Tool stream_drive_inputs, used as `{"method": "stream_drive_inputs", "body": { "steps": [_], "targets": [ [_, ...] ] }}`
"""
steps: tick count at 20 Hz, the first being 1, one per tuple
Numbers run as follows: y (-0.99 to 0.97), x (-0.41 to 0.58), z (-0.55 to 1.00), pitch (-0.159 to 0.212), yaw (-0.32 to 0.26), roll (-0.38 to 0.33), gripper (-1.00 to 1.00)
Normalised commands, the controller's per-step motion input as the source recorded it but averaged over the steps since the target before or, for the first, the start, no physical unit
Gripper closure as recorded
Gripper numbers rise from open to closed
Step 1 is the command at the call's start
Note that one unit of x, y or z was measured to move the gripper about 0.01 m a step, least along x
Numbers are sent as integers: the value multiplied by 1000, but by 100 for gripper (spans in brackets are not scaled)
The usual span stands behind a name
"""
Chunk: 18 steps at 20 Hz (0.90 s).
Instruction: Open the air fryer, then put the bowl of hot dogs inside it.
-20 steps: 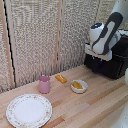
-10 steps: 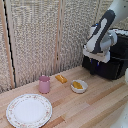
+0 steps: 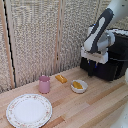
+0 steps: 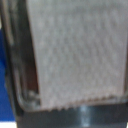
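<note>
Light wooden tabletop (image 3: 95,107), woven reed screen wall (image 3: 40,40) behind

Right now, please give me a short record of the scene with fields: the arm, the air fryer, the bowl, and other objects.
gripper: low in front of the air fryer, fingers not clear enough to judge
air fryer: glossy black, at the exterior view's right; drawer state unclear
bowl: white, on the table, apart from the gripper
hot dogs: orange-yellow pieces inside the bowl
others: pink cup, orange block, floral plate
</note>
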Motion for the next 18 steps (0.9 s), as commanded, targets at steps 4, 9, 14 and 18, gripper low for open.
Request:
{"method": "stream_drive_inputs", "body": {
  "steps": [4, 9, 14, 18],
  "targets": [
    [884, 49, -99, 0, -9, -17, 100],
    [178, 67, -95, 17, -41, 3, -100],
    [81, 13, 4, 9, -71, -18, -100],
    [11, 3, 324, 12, -32, -21, -100]
  ]
}}
